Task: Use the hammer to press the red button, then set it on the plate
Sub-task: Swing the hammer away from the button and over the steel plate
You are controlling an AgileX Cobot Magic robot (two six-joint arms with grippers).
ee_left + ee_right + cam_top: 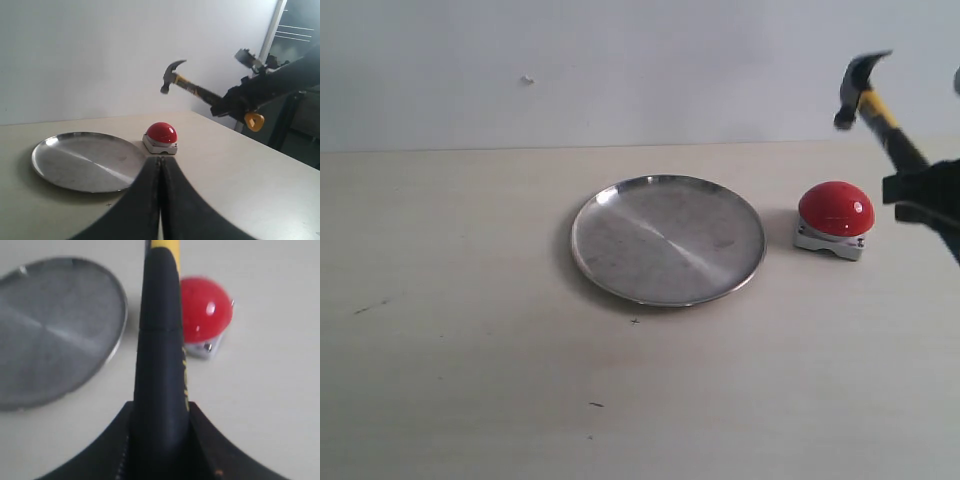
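Right tool [923,190] pinches black-and-yellow claw hammer [868,92] by its handle. Handle's long axis runs toward 11 o'clock, and the head hangs above glossy red dome button [836,208], not touching. Button sits on desk [470,380], 3 o'clock of round silver plate [667,238]. Left tool [161,190] pressed together, empty.

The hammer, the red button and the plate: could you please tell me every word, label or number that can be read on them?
No text can be read in any view.
On the hammer: yellow marks along the black handle in the right wrist view, too blurred to read.
On the red button: tiny dark marks on its grey base, too small to read.
On the plate: no lettering shows.
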